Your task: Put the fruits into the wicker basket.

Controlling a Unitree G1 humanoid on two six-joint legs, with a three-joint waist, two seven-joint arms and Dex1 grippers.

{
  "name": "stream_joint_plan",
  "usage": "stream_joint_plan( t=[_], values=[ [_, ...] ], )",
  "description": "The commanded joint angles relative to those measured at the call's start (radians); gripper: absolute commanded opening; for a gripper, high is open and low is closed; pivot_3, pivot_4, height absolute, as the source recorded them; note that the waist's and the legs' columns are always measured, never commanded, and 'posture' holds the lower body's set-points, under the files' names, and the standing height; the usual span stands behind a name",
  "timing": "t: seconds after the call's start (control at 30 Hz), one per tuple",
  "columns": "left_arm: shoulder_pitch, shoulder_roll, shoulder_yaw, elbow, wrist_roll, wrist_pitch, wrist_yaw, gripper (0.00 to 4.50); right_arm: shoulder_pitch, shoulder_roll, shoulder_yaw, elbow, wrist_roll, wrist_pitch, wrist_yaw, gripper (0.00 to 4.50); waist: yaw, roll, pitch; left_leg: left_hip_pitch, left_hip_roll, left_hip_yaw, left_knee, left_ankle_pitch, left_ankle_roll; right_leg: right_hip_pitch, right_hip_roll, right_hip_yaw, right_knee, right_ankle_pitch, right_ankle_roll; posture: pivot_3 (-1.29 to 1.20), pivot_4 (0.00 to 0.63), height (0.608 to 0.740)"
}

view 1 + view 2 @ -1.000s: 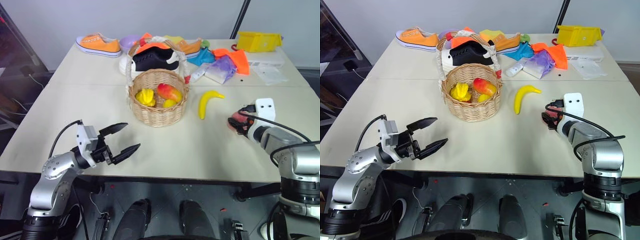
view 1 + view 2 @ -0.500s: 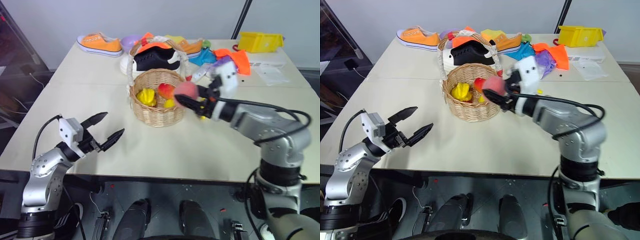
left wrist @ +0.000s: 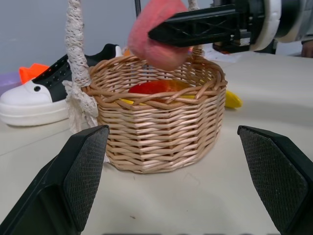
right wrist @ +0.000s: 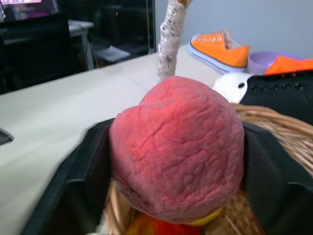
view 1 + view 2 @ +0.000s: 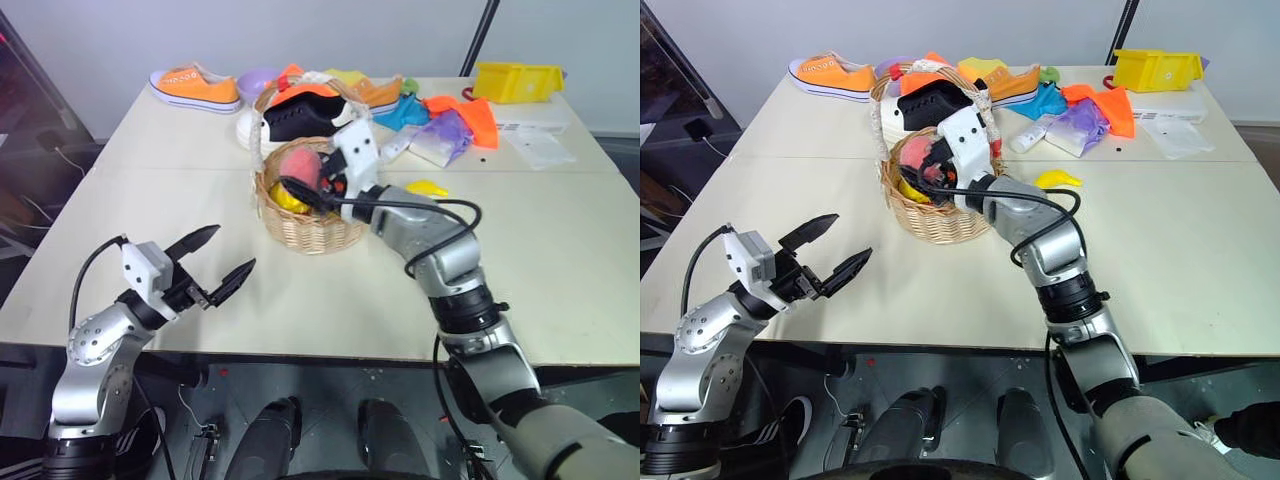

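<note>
Two fruits concern me: the peach (image 5: 303, 163) and the banana (image 5: 428, 187). My right gripper (image 5: 300, 180) is opening around the peach, a black finger on each side of it, in the air just above the rim of the wicker basket (image 5: 310, 235), under the arch of the handle. Inside the basket, below the peach, lie a red-yellow mango (image 3: 156, 88) and a lumpy yellow fruit (image 5: 283, 198). The banana lies on the table (image 5: 560, 260) at about three o'clock of the basket, near it but apart, untouched. My left gripper (image 5: 232, 248) hangs at about seven o'clock of the basket, well apart from it, fingers spread wide and grasping nothing. At twelve o'clock, just behind the basket, sits a black shoe (image 5: 300, 115)
</note>
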Motion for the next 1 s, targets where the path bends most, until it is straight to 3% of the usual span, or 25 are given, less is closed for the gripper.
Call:
stream_joint_plan(
  t=[0.03,0.27,0.47,0.57,0.63,0.77,1.0],
  values=[
    [0.008,-0.003,-0.002,-0.043,-0.005,-0.002,0.008,4.50,-0.015,-0.003,-0.011,-0.036,-0.017,-0.034,0.024,4.41,0.000,0.000,0.000,0.000,0.000,0.000,0.000,0.000,0.000,0.000,0.000,0.000,0.000,0.000,0.000,0.00,0.150,0.740],
    [-0.006,0.011,-0.006,-0.027,-0.016,0.003,-0.015,4.50,0.121,-0.111,-0.104,-0.290,0.092,0.083,0.101,4.41,0.006,0.000,0.000,0.000,0.000,-0.001,0.000,0.000,0.000,0.001,0.000,0.000,-0.001,0.000,0.000,0.00,0.150,0.740],
    [-0.017,0.031,-0.007,-0.001,-0.033,0.004,-0.072,4.50,0.436,-0.293,-0.280,-0.566,0.211,0.137,0.164,4.41,0.007,0.000,0.000,0.000,0.000,0.000,0.000,-0.001,0.001,0.002,-0.001,-0.001,-0.002,-0.002,-0.002,0.00,0.150,0.740],
    [-0.051,0.032,-0.013,0.024,-0.037,0.007,-0.083,4.50,0.616,-0.335,-0.311,-0.603,0.088,0.072,0.086,4.41,0.005,0.000,0.000,0.000,0.001,0.000,0.000,-0.001,0.001,0.002,-0.001,0.000,-0.002,-0.002,-0.003,0.00,0.150,0.740],
    [-0.066,0.031,-0.020,0.041,-0.032,0.001,-0.093,4.50,0.683,-0.277,-0.335,-0.583,0.026,0.039,-0.028,4.41,0.002,0.000,0.000,0.000,0.001,0.001,0.000,-0.001,0.001,0.002,-0.001,0.000,-0.002,-0.002,-0.003,0.00,0.150,0.740],
    [-0.078,0.037,-0.022,0.065,-0.031,-0.006,-0.124,4.50,0.750,-0.190,-0.328,-0.580,0.010,0.010,-0.102,4.41,0.002,0.000,0.000,0.000,0.001,0.001,0.001,-0.001,0.001,0.002,-0.001,0.001,-0.002,-0.002,-0.003,0.00,0.150,0.740],
    [-0.083,0.064,-0.055,0.047,-0.043,0.028,-0.183,4.50,0.645,-0.157,-0.223,-0.441,-0.121,0.000,-0.190,4.41,0.001,0.000,0.000,0.000,0.000,0.001,0.002,-0.001,0.001,0.002,0.000,0.001,-0.002,-0.002,-0.003,0.00,0.150,0.740]
  ],
)
